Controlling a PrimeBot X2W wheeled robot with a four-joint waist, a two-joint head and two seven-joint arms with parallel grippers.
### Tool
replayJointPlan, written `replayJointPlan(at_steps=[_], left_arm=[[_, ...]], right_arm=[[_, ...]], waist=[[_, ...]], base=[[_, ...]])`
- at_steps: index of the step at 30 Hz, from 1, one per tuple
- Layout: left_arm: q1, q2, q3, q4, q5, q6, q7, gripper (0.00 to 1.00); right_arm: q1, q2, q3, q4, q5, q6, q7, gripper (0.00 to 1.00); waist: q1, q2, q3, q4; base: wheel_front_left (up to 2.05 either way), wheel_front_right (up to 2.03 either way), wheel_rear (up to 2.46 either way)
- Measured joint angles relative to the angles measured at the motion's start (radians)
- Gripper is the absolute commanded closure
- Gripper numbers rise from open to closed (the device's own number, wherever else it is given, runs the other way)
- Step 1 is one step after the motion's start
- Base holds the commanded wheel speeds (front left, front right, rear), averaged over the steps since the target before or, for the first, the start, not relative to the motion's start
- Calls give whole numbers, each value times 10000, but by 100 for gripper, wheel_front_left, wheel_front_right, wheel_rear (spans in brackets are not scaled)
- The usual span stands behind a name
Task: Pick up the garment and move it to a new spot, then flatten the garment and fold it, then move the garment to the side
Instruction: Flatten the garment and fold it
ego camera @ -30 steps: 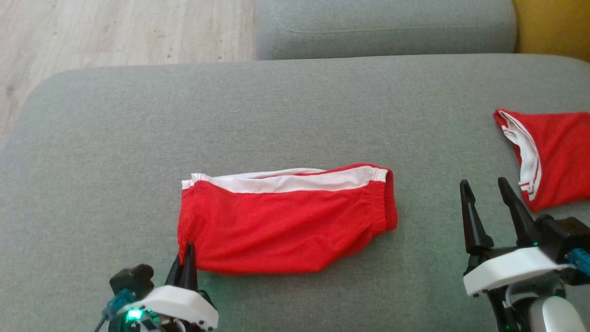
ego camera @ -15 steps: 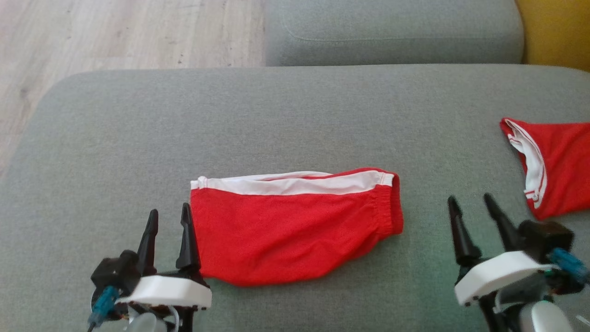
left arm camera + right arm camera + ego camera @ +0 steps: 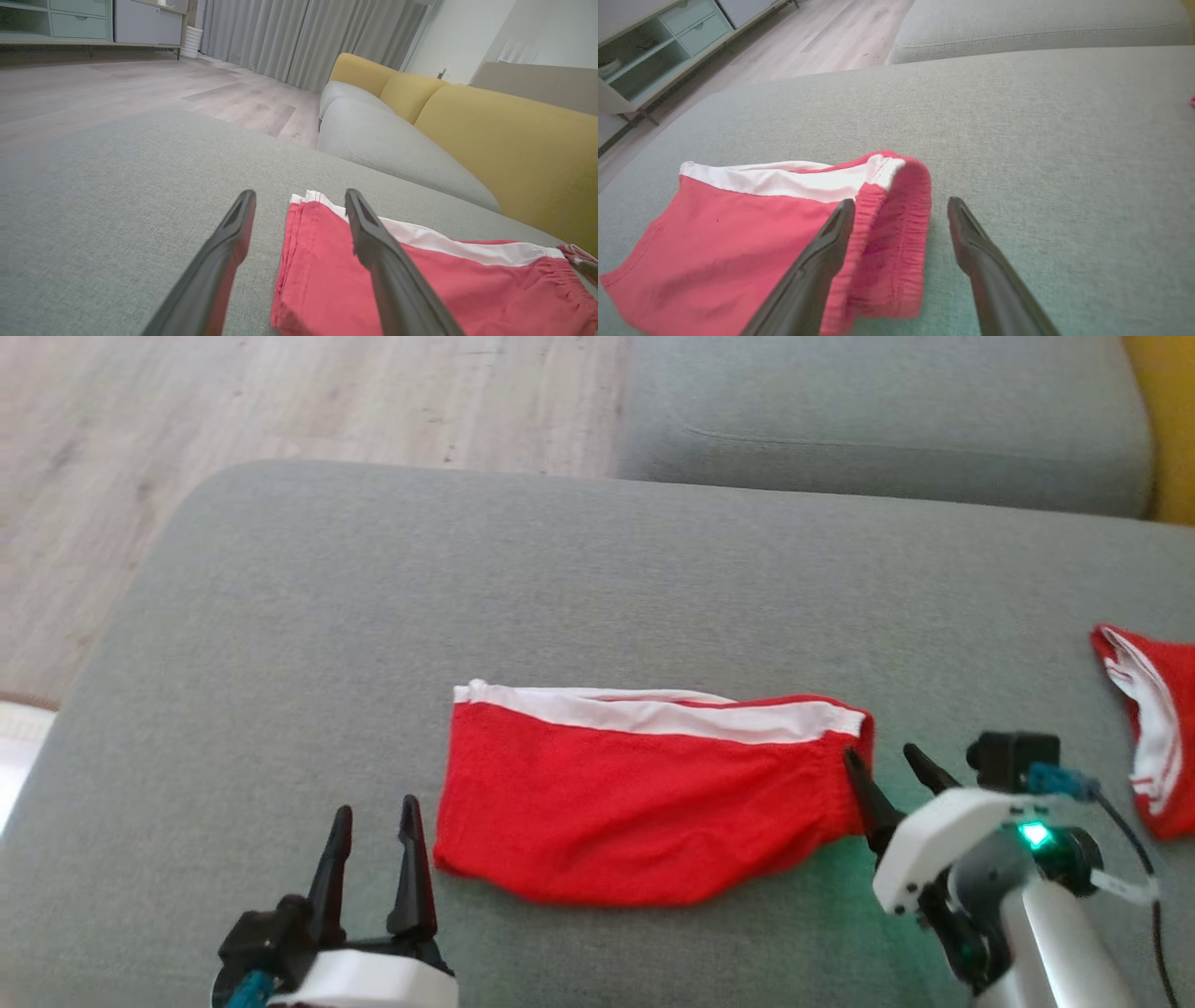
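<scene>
Red fabric first: your garment [image 3: 644, 803] lies folded into a long flat band near the front of the grey cushion [image 3: 467, 569]. Its white stripe [image 3: 653, 714] runs along the far edge, so the fold looks done and the layers sit tidy.

Look at your left gripper [image 3: 376, 805]. Its fingers are spread wide with nothing between them, and it's parked just beside the garment's near-left corner. From the left wrist view the stacked hem edges [image 3: 289, 261] sit right between the fingers, so you're lined up on that end but not gripping it.

Now your right gripper [image 3: 878, 752]. It's also wide and empty, at the opposite end. One finger sits over the gathered waistband [image 3: 896, 242] and the other over bare cushion, straddling that thick elastic roll. That looks like a setup for pinching all the layers together.

I read this as the last step, shifting the bundle aside. Both ends are bracketed so the fold can travel without opening. Mind the second red piece [image 3: 1153, 747] off to the right, well apart from yours.
</scene>
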Motion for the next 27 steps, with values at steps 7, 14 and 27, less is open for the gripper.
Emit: replayJointPlan(at_steps=[7, 14, 27], left_arm=[[1, -90, -81, -2, 59, -4, -10, 0], [1, -111, -81, -29, 146, -4, -12, 0], [-12, -138, -40, -322, 337, -2, -12, 0]], right_arm=[[-990, -2, -215, 1526, -464, 0, 656, 0], [-1092, -4, -677, 2472, -782, 0, 980, 0], [-2204, -19, -42, 3783, 917, 0, 1475, 100]], waist=[[0, 0, -14, 573], [0, 0, 129, 881], [0, 0, 433, 1059]], base=[[0, 0, 0], [0, 0, 0], [0, 0, 0]])
